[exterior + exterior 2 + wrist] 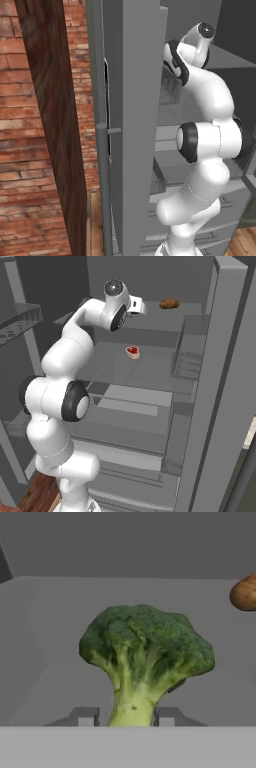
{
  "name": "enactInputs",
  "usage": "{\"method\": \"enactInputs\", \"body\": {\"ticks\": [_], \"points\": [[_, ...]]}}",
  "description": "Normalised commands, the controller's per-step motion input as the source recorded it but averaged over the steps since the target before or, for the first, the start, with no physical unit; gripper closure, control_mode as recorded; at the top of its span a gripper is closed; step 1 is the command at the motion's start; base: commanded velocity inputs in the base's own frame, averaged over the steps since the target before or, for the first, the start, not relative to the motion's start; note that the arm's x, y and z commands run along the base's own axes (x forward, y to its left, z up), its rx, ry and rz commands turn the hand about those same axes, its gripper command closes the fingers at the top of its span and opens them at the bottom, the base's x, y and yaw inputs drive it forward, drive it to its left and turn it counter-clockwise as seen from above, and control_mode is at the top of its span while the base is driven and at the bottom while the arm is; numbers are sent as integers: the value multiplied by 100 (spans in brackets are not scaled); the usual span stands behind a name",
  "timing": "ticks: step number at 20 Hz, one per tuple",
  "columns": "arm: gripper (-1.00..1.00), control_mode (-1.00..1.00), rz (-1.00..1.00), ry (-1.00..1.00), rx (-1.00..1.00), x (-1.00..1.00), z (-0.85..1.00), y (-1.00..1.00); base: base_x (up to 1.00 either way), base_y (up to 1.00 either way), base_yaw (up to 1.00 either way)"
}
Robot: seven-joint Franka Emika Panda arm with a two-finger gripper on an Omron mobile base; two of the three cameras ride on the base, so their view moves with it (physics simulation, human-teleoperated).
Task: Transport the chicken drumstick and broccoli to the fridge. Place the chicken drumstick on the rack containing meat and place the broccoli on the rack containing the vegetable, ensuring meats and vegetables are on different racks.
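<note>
- The step in hand looks like the broccoli placement: the white arm reaches deep into the tall plain grey fridge (200,421), whose door stands open, and its two-finger gripper (126,716) is up at the level of the upper grey shelf (150,318).
- The jaws are clenched on the short pale-green stalk of the dark-green, bumpy broccoli floret (145,657); in the hand view the two grey fingertips (85,716) sit on either side of the stalk and the head rises above them.
- An orange-brown, smooth oval, a potato-like vegetable (169,304), lies on that upper shelf, to the right of the gripper; the hand view shows it beyond and to the right of the broccoli.
- One shelf lower sits a small pale tray with red meat in it (132,352), alone on a flat translucent grey rack.
- Judged from this, the upper shelf is the vegetable rack, so the next move calls for lowering the floret onto it beside the oval and letting go without rolling it off the edge.
- Whether the broccoli already touches the shelf cannot be told.
- The broccoli's crown is knobbly and matte; the fridge walls, shelves and long bar handle (102,175) are plain, smooth grey.
</note>
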Motion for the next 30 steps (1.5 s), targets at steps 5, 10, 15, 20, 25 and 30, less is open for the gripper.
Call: {"method": "enactInputs", "body": {"ticks": [5,10,15,20,25,30], "points": [[-100,-100,0,0,0,-11,-14,0,0,0,0],[-100,-100,0,3,0,-66,-1,0,0,0,0],[-100,-100,-1,1,0,-99,-17,0,0,0,0],[-100,-100,0,3,-1,-100,-45,0,0,0,0],[-100,-100,0,11,0,-100,-4,0,0,0,0],[-100,-100,0,26,0,-100,0,0,0,0,0]]}}
